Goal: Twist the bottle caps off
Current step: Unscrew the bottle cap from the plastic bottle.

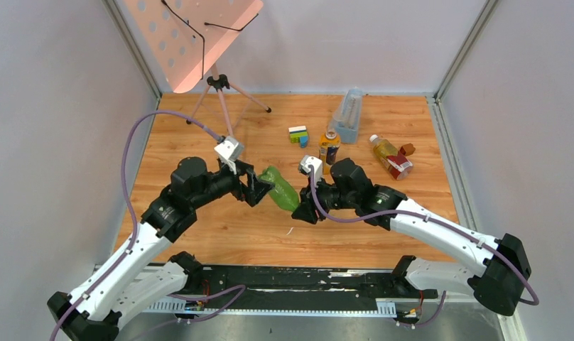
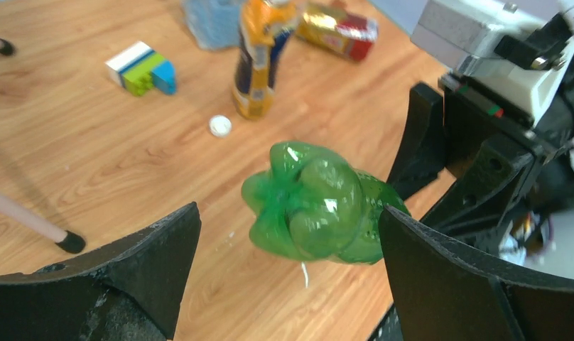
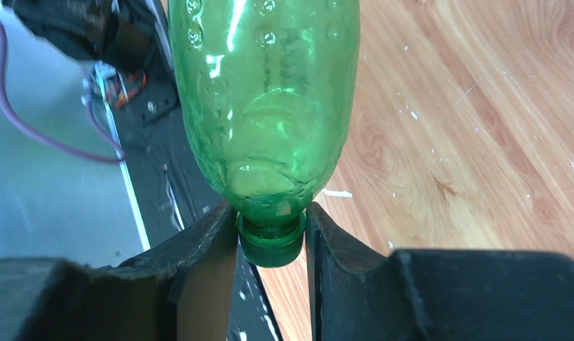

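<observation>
Toward the tabletop's (image 1: 234,234) far edge amber bottles (image 1: 329,149) are set; the green bottle's (image 1: 283,190) cap (image 3: 271,241) is clamped by right fingers (image 3: 199,249), left fingers (image 2: 440,263) spread wide.

I see a wood-grain table (image 1: 256,238) boxed in by plain grey walls (image 1: 50,128), evenly lit. Far-left corner: pink perforated music stand (image 1: 192,35) on a tripod (image 1: 220,85). Metal frame post (image 1: 131,46) beside it.

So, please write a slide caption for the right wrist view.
Right gripper jaws clamp the green cap of the green bottle over the wooden table.
</observation>
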Controlling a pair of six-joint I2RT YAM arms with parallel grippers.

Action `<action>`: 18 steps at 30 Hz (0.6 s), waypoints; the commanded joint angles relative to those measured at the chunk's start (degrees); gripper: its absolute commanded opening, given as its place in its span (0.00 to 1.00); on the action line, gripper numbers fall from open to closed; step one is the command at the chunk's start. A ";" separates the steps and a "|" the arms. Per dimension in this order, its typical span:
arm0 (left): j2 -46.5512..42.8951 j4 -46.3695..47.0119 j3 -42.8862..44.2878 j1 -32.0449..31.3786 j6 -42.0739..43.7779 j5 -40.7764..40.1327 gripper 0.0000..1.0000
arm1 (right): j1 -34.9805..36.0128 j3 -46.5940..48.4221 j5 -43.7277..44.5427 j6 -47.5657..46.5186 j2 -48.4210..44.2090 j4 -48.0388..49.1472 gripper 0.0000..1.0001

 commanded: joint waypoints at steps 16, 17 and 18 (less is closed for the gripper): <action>12.87 -13.14 8.90 -0.04 15.84 39.76 0.94 | -0.02 4.64 -7.60 -31.54 -4.10 -12.20 0.00; 13.42 -13.82 8.92 0.00 15.97 40.11 0.92 | -0.03 4.62 -7.86 -32.04 -4.19 -12.24 0.00; 13.58 -14.02 8.92 -0.02 16.20 40.49 0.88 | -0.01 4.69 -8.08 -32.38 -4.15 -12.24 0.00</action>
